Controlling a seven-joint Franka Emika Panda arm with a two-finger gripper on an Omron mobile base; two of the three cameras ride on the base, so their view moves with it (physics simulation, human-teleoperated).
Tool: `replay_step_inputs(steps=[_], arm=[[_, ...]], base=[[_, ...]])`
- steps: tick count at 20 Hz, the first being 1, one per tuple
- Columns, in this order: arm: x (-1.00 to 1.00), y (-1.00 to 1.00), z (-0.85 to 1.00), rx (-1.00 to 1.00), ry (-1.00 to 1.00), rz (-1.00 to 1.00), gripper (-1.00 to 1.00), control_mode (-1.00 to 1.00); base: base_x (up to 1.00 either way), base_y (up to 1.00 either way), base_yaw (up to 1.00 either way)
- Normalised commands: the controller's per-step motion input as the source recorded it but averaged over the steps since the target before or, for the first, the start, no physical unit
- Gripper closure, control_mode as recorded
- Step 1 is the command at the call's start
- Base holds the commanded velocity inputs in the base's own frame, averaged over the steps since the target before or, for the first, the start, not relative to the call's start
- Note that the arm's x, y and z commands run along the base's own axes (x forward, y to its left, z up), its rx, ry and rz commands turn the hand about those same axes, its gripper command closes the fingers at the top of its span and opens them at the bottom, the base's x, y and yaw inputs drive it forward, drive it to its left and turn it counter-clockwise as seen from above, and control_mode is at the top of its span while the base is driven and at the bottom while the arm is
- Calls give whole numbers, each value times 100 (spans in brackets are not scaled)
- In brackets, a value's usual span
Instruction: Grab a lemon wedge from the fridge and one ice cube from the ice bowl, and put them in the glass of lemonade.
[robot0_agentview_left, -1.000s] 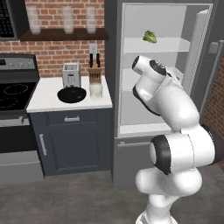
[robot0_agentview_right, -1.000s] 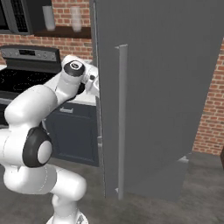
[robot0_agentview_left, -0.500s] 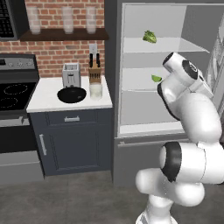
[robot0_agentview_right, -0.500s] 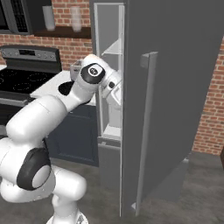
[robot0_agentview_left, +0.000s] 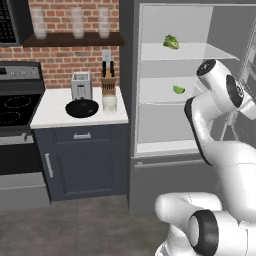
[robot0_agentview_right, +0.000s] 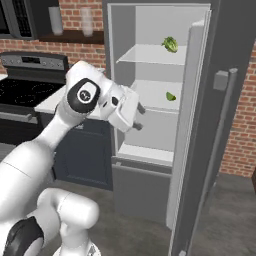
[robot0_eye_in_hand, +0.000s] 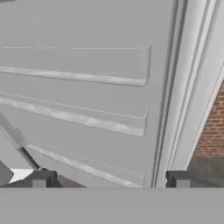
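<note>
Standing open, the fridge (robot0_agentview_left: 131, 100) leaves the lemon wedge (robot0_agentview_right: 170, 96) bare on its middle white shelf, so fetching it looks like the step in hand. The gripper (robot0_agentview_right: 138, 117) hangs empty with its jaws wide apart, just outside the opening, left of the wedge and a little lower. Next it likely must turn toward the shelf and reach in.

1. A red brick wall (robot0_agentview_left: 60, 62) is seen behind the white countertop (robot0_agentview_left: 55, 110).
2. A dark blue cabinet (robot0_agentview_left: 82, 160) is set below, beside a black stove (robot0_agentview_left: 15, 107).
3. A dark wooden shelf (robot0_agentview_left: 72, 40) is mounted above the counter.
4. A grey floor (robot0_agentview_left: 75, 225) is spread underneath.
</note>
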Motion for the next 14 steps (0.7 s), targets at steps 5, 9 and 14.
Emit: replay_step_inputs(steps=[5, 9, 14], arm=[[-1, 84, 2, 10, 11, 64, -100, -100], [-8, 35, -25, 35, 15, 71, -100, -100], [-11, 50, -28, 31, 12, 60, -100, -100]], base=[[0, 0, 0], [0, 0, 0], [0, 0, 0]])
